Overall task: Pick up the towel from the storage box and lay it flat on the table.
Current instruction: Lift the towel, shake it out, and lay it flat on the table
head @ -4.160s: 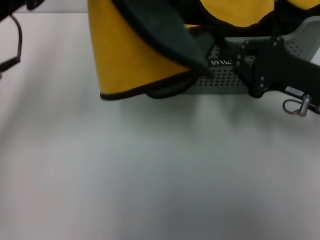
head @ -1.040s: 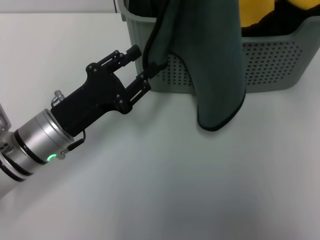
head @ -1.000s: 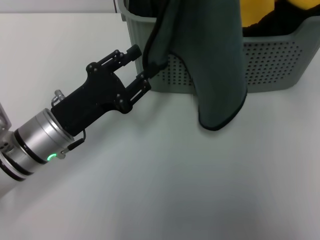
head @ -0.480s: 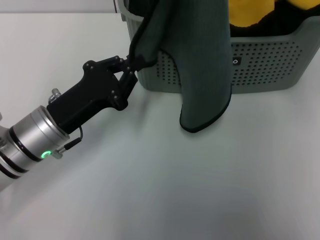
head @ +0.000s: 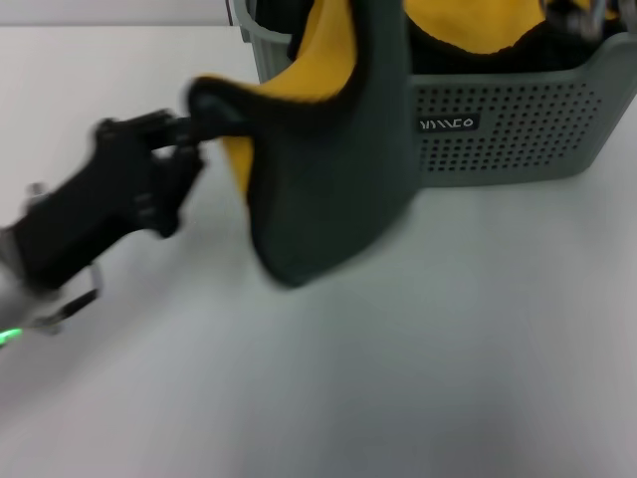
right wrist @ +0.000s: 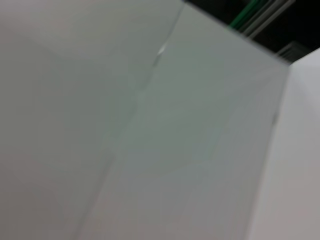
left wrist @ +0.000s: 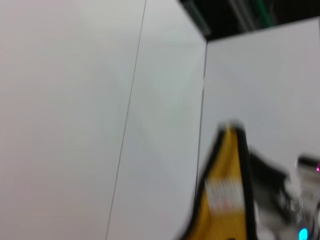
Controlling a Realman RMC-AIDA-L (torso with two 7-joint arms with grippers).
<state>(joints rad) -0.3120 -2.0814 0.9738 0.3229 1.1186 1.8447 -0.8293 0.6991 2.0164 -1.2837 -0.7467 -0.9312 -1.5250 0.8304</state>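
The towel (head: 338,189) hangs down in front of the storage box (head: 528,129), with its grey-green side facing me and its yellow side showing at the upper left. Its top runs out of the head view. My left gripper (head: 191,131) is left of the box, above the table (head: 398,378), shut on the towel's black-edged left corner and holding it out sideways. The left wrist view shows the towel's yellow side (left wrist: 225,210) with black edging and a white tag. My right gripper is out of view.
Other yellow-and-black cloths (head: 478,25) lie bunched inside the box. A black label (head: 446,123) sits on the box's front wall. The white table stretches wide in front of and left of the box.
My left gripper has closed on the towel's edge and pulled it left and away from the box. The towel has swung left, its yellow side now shows, and the box's label is uncovered.
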